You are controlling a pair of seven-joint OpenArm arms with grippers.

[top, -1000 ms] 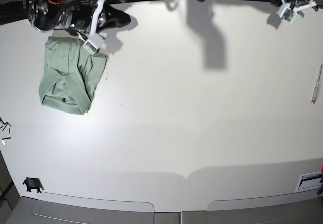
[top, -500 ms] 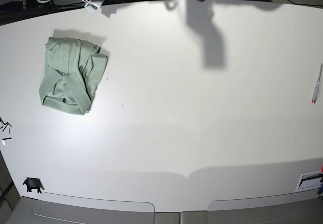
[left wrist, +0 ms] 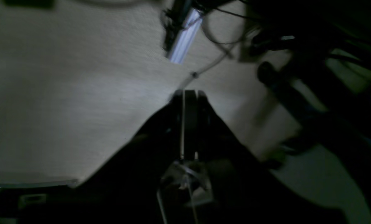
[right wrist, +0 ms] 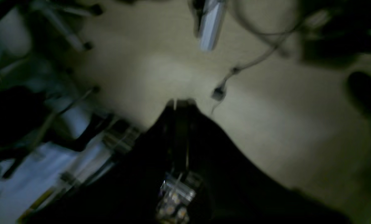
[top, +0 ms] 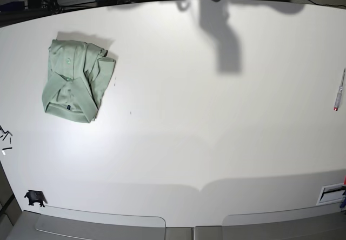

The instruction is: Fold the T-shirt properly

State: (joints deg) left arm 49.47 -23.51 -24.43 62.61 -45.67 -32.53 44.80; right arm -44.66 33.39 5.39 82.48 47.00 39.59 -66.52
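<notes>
Currently T-shirt (top: 77,81) lies folded into a compact bundle near the far-left corner of the white surface (top: 205,132), collar end toward the camera, nothing touching it. Left end effector (left wrist: 185,93) closed, empty, seen only in its wrist cam. Right end effector (right wrist: 179,102) likewise closed, empty. Pen (top: 339,90) lies at surface's right edge, well apart from shirt.

Both wrist views dark, motion-blurred
</notes>
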